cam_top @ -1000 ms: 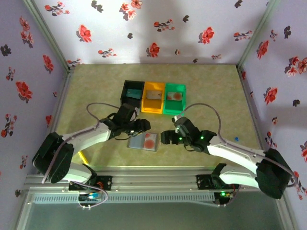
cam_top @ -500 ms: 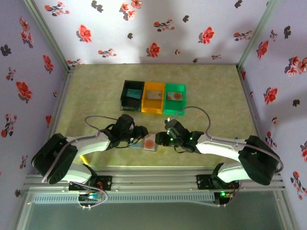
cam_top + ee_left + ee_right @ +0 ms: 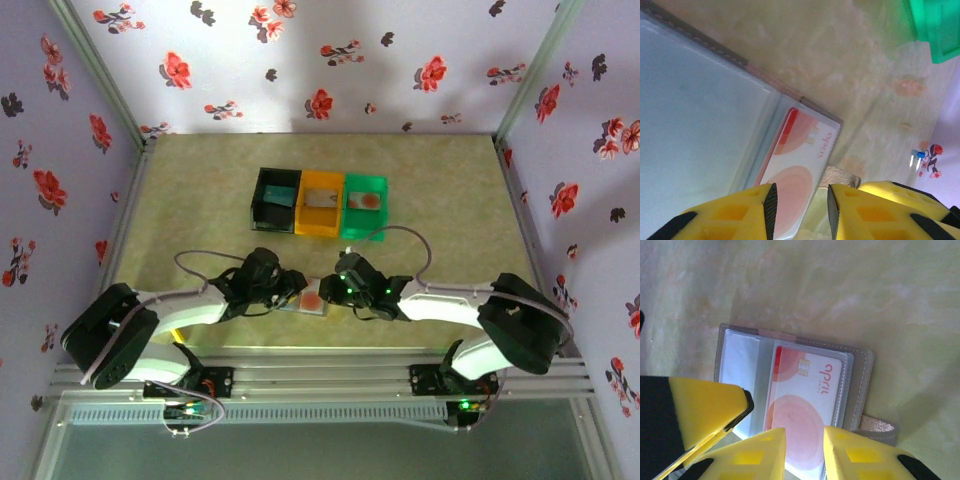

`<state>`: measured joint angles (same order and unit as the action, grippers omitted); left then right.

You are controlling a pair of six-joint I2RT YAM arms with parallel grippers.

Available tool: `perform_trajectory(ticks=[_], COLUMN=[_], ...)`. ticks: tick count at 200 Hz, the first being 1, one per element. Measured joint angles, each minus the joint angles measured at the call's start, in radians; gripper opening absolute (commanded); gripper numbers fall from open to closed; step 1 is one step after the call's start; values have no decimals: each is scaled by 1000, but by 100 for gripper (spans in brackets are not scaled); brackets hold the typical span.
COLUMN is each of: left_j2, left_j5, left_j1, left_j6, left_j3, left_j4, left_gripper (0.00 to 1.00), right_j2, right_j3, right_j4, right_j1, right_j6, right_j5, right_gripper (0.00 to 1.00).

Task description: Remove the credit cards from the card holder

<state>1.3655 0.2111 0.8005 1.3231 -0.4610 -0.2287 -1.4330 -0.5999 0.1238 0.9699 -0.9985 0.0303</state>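
Observation:
The grey card holder (image 3: 303,300) lies open on the table between my two grippers. Its clear sleeve holds a pale credit card with an orange-red round mark (image 3: 807,390), also in the left wrist view (image 3: 799,165). My left gripper (image 3: 288,289) is low over the holder's left side. Its jaws stand narrowly apart astride the card's edge (image 3: 799,210), gripping nothing. My right gripper (image 3: 336,290) comes from the right, its jaws (image 3: 804,452) narrowly open over the card's near end. The holder's tab (image 3: 878,428) sticks out beside the right fingers.
Black (image 3: 274,200), orange (image 3: 320,205) and green (image 3: 364,206) bins stand in a row behind the holder; the orange and green ones each hold a card. A left fingertip (image 3: 707,410) crowds the holder. Floral walls enclose the table.
Both grippers came down and inward onto the card holder. The right jaws narrowed a lot, the left jaws a little. The holder stayed where it was.

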Motion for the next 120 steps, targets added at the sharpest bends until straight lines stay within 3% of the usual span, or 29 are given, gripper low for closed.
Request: perform_trajectory(ticks=[120], left_j2=[1], left_j5=[-10], left_j1=[13], left_j6=[36], left_j3=[12], left_j4=[-10], left_gripper=[34], right_j2=[-51], right_j3=[-3], right_j4=[38], right_j1=[2], right_j6=[-7], right_j5=[-16], right_gripper=[25])
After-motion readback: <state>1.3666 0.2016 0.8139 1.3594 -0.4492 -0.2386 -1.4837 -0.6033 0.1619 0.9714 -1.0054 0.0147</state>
